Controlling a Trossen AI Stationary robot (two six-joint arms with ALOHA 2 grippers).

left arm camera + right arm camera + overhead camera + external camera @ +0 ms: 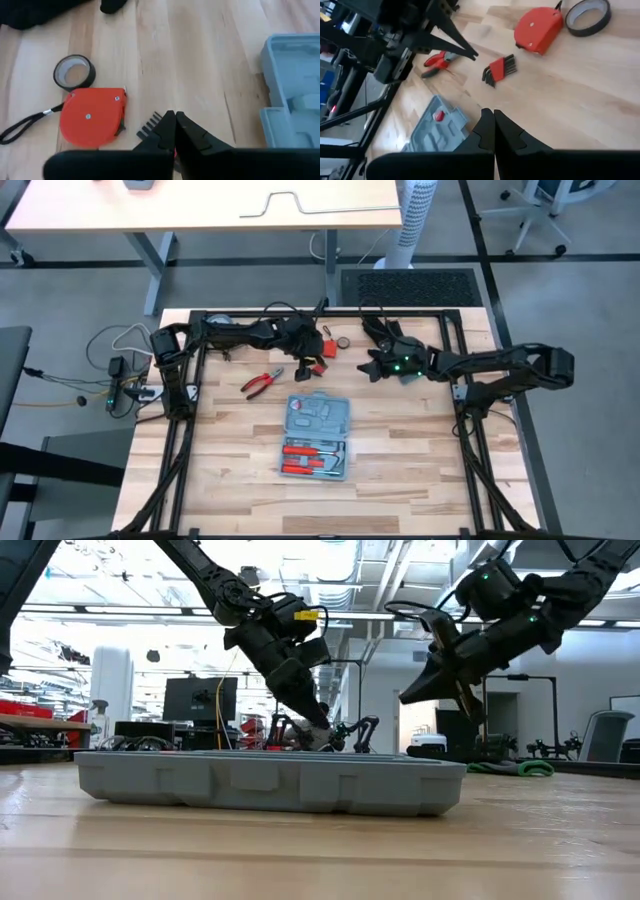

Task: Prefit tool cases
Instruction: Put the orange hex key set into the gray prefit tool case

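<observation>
Tool case (318,436) lies open at centre of the high view, lid half toward the top of frame, red-handled tools already in the lower half. Left gripper (175,131) hangs low just above the case's upper edge, over the hex key set (150,125), jaws together and empty. Right gripper (493,127) hovers higher at upper centre-right of the high view, jaws together too, holding nothing. Red tape measure (92,116), dark tape roll (74,72) and pliers (262,381) sit loose on the table (420,460). Step looks like fetching the hex keys for their recess. Best to open the jaws first, come straight down across the key bundle's narrow side, avoid nudging the tape measure beside it.
</observation>
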